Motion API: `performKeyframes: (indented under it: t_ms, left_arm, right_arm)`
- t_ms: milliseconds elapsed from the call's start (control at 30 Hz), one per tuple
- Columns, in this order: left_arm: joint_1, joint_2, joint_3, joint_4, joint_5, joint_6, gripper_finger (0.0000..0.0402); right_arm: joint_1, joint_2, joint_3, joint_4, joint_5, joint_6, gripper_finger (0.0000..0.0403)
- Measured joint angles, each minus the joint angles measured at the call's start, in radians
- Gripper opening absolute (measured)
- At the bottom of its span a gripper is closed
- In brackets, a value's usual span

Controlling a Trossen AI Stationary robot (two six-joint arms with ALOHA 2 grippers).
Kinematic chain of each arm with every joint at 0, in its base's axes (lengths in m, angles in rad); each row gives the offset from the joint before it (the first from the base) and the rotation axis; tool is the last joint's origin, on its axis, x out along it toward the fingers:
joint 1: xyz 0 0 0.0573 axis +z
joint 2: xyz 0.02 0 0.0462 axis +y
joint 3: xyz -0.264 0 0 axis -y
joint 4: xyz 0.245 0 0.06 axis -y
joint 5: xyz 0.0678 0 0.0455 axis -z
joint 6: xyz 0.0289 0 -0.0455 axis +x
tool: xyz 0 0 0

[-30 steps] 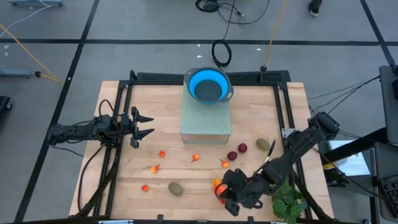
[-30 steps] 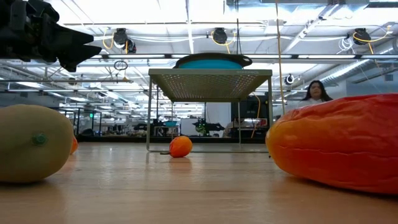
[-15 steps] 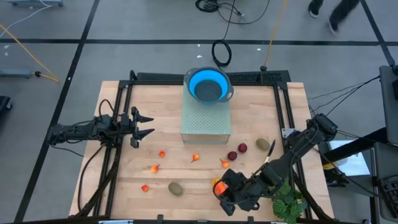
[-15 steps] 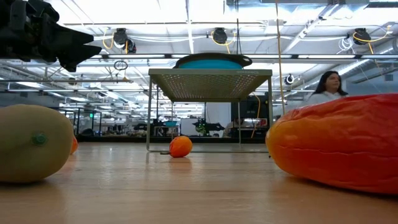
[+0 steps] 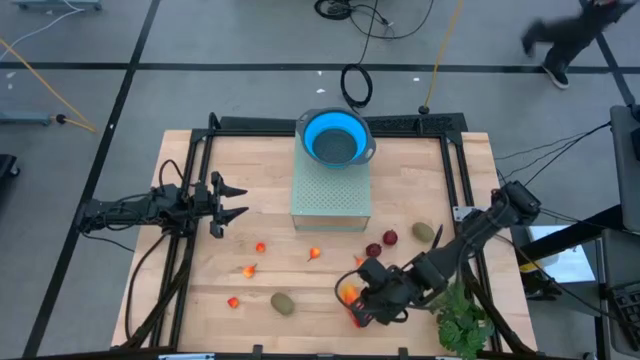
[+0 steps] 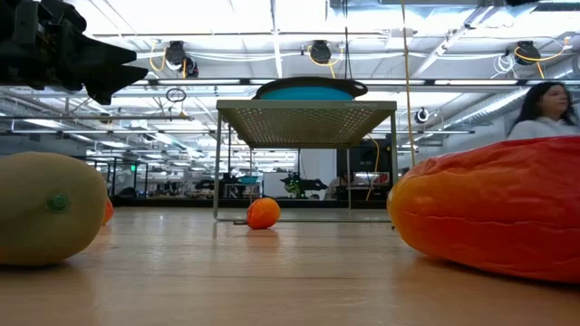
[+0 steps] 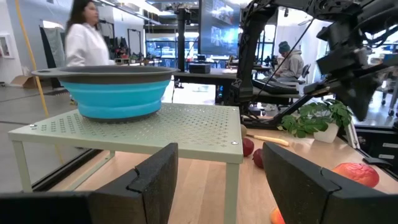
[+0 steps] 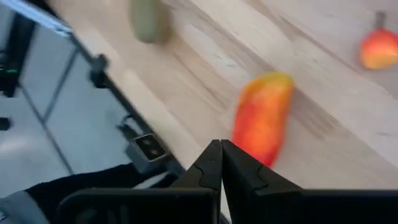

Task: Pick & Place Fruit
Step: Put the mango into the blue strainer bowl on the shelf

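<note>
Orange-red oblong fruit [image 5: 348, 293] lies near the bench's [image 5: 250, 160] near edge in the high view, just beside the right tool [image 5: 362, 312]. Left tool [image 5: 232, 201] waits at far left, fingers spread, empty. Right wrist view: its fingers [image 8: 211, 165] meet, gripping nothing, fruit [image 8: 262, 117] just beyond.

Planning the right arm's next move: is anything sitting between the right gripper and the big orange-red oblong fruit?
Nothing. In the right wrist view the right gripper, fingers shut, hangs just beside the orange-red oblong fruit with only bare wooden table between them.
</note>
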Motion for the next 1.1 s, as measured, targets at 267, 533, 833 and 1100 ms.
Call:
performKeyframes:
  t_ms: [267,533,833,1100]
  left_arm:
    - [0.0,0.0,0.0,0.0,-0.002,0.0,0.0234]
    - [0.0,0.0,0.0,0.0,-0.002,0.0,0.0234]
    - [0.0,0.0,0.0,0.0,-0.003,0.0,0.0234]
    - [0.0,0.0,0.0,0.0,-0.003,0.0,0.0234]
  right_arm:
    - [-0.042,0.0,0.0,-0.064,-0.055,0.027,0.0]
    - [-0.048,0.0,-0.019,-0.044,-0.096,0.012,0.0]
    - [-0.048,0.0,-0.023,-0.039,-0.095,0.01,0.0016]
    - [-0.048,0.0,-0.023,-0.037,-0.095,-0.001,0.0087]
